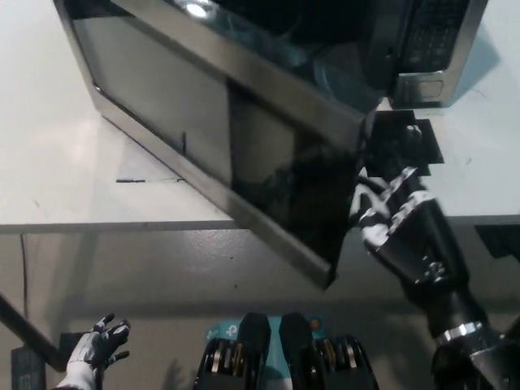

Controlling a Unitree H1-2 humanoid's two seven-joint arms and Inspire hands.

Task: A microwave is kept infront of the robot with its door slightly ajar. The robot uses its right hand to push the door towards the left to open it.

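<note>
A microwave (422,41) sits on a white counter (49,162), its door (236,154) swung wide out over the counter's front edge. The black right hand (388,213) presses spread fingers against the door's free edge, gripping nothing. The cavity looks dark; contents unclear. The white left hand (99,348) rests low, fingers apart.

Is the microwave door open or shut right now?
Open: the door stands swung out past the table edge, free edge by the right hand, control panel exposed.

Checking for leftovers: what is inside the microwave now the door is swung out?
Past the door, the microwave cavity looks dark, with only a glint at top. The door hides most of it. The right hand is at the door's edge.
</note>
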